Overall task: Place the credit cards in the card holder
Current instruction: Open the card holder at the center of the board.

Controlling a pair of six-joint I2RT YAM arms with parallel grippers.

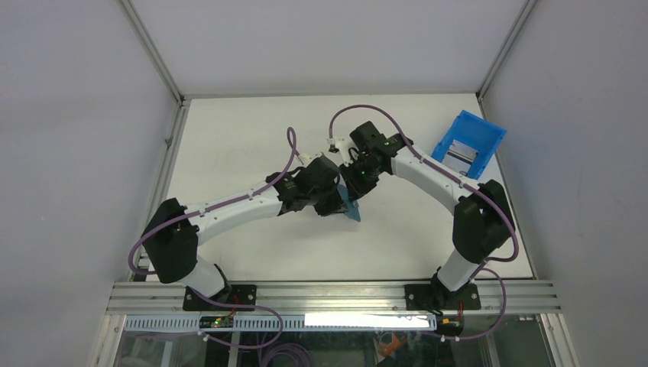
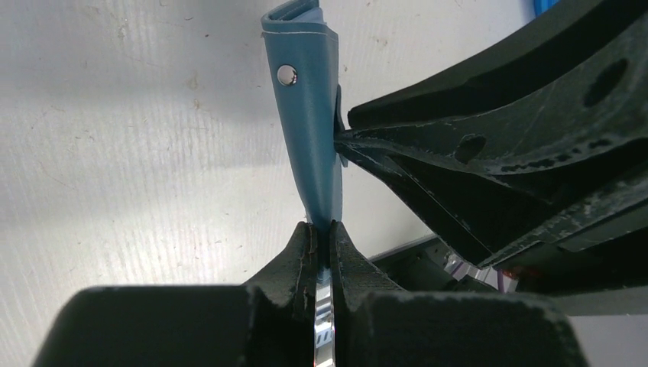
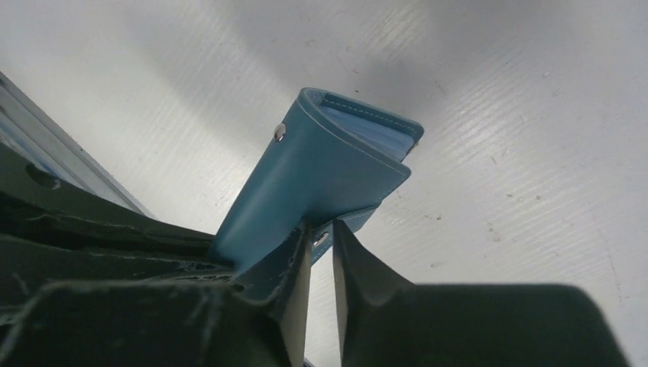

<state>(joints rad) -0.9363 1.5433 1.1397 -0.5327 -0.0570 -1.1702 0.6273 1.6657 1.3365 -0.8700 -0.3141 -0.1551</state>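
The teal-blue card holder (image 1: 352, 209) is held off the table between both grippers at the middle. In the left wrist view the card holder (image 2: 309, 122) shows edge-on, with a metal snap on its side. My left gripper (image 2: 322, 229) is shut on the holder's near edge. In the right wrist view the card holder (image 3: 321, 168) shows its lighter blue inside pockets. My right gripper (image 3: 321, 235) is closing on the holder's snap tab (image 3: 359, 218). From above, the left gripper (image 1: 334, 202) and right gripper (image 1: 357, 189) almost touch.
A bright-blue plastic bin (image 1: 489, 138) stands tilted at the back right of the white table (image 1: 244, 138), with something flat and grey inside (image 1: 461, 153). Metal frame rails run along the table's edges.
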